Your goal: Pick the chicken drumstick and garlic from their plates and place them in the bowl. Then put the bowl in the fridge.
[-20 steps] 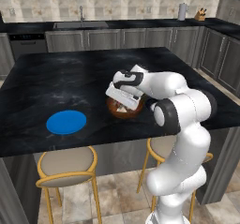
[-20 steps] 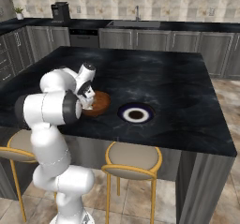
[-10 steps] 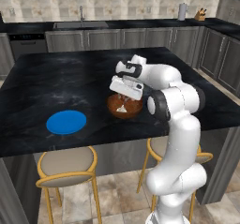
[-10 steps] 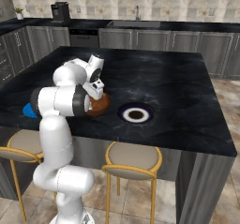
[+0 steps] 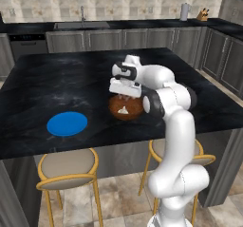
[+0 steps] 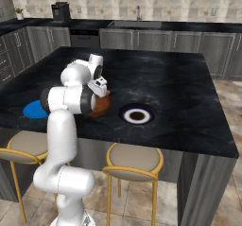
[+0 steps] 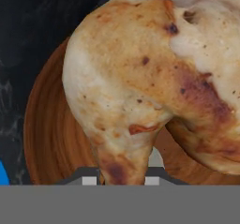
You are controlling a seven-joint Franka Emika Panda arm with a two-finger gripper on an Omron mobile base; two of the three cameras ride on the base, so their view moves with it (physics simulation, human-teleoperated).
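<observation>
My gripper (image 7: 123, 178) is shut on the chicken drumstick (image 7: 131, 78), golden-brown with paler patches, pinched at its narrow end. It hangs just above the reddish-brown wooden bowl (image 7: 51, 138). From the left base view the gripper (image 5: 126, 94) hovers over the bowl (image 5: 126, 108), where a small whitish lump (image 5: 124, 110) that looks like the garlic lies inside. The bright blue plate (image 5: 67, 124) sits bare to the left of the bowl. In the right base view the bowl (image 6: 101, 107) stands left of the dark plate (image 6: 137, 115) with a white ring, which is bare. The fridge is out of view.
The bowl and plates sit on a black marble island (image 5: 57, 83) near its front edge. Two yellow-framed stools (image 5: 66, 166) stand below that edge. Grey cabinets with a sink (image 6: 137, 24) run along the back wall.
The hand has risen from low over the bowl to a little above it, still gripping the drumstick. The bowl and plates have not moved.
</observation>
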